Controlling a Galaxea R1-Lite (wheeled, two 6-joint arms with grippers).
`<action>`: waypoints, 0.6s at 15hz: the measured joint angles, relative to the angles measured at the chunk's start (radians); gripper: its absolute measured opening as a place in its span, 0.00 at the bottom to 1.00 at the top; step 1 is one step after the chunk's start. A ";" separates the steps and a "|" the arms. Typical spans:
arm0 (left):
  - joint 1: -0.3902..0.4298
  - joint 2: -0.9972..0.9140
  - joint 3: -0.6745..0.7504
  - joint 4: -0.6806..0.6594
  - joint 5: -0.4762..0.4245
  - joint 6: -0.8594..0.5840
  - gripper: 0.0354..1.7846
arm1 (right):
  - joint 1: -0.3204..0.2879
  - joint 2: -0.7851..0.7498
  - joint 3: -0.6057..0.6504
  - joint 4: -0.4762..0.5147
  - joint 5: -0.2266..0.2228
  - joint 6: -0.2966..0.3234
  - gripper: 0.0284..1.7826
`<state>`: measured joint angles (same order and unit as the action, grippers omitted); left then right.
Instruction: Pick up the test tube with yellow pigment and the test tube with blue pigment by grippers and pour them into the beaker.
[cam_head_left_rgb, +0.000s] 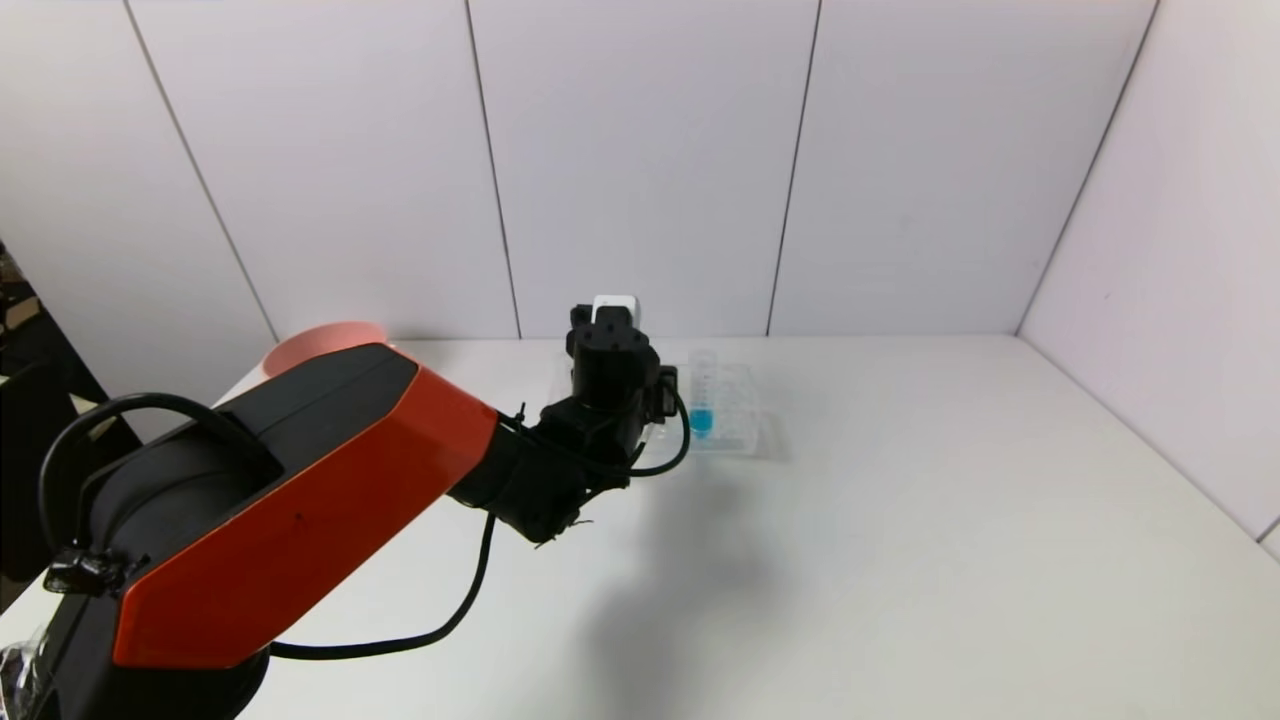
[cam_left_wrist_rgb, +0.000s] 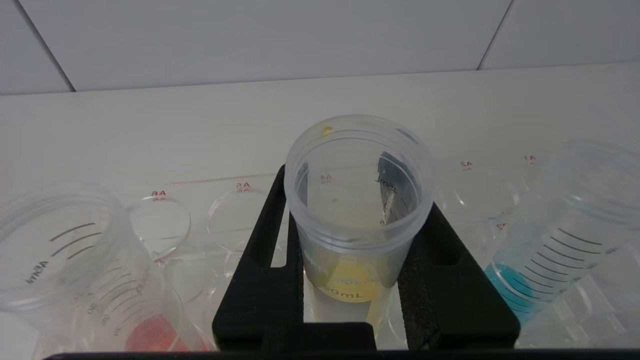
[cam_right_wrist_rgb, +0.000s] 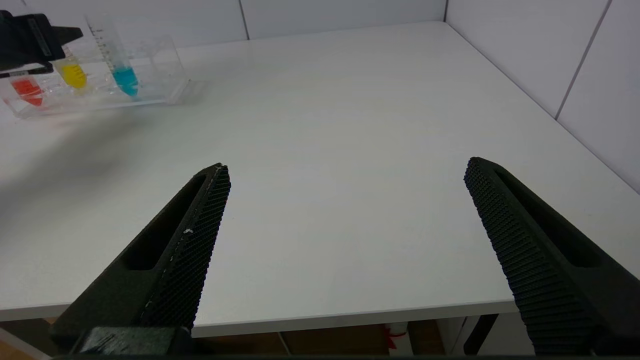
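The test tube with yellow pigment (cam_left_wrist_rgb: 350, 285) stands in a clear rack (cam_left_wrist_rgb: 235, 220). My left gripper (cam_left_wrist_rgb: 357, 192) is over the rack, with its black fingers (cam_left_wrist_rgb: 260, 280) pressed against both sides of this tube just below the rim. The test tube with blue pigment (cam_left_wrist_rgb: 540, 265) stands one place to the side, untouched; it also shows in the head view (cam_head_left_rgb: 702, 405). In the right wrist view the yellow tube (cam_right_wrist_rgb: 73, 75) and blue tube (cam_right_wrist_rgb: 125, 80) show far off. My right gripper (cam_right_wrist_rgb: 345, 170) is open and empty above the table's front edge. The beaker is out of view.
A tube with red-orange liquid (cam_left_wrist_rgb: 150, 335) stands in the rack on the yellow tube's other side. A pink bowl (cam_head_left_rgb: 320, 345) sits at the back left, partly behind my left arm. White walls close the table at the back and right.
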<state>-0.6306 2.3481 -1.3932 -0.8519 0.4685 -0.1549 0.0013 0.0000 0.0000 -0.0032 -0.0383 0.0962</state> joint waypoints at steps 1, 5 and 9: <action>-0.004 -0.013 -0.005 0.019 0.002 0.004 0.28 | 0.000 0.000 0.000 0.000 0.000 -0.001 0.96; -0.013 -0.067 -0.024 0.057 0.007 0.032 0.28 | 0.000 0.000 0.000 0.000 0.000 0.000 0.96; -0.017 -0.118 -0.050 0.081 0.003 0.079 0.28 | 0.000 0.000 0.000 0.000 0.000 0.000 0.96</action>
<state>-0.6474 2.2298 -1.4436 -0.7706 0.4715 -0.0755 0.0017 0.0000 0.0000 -0.0032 -0.0383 0.0962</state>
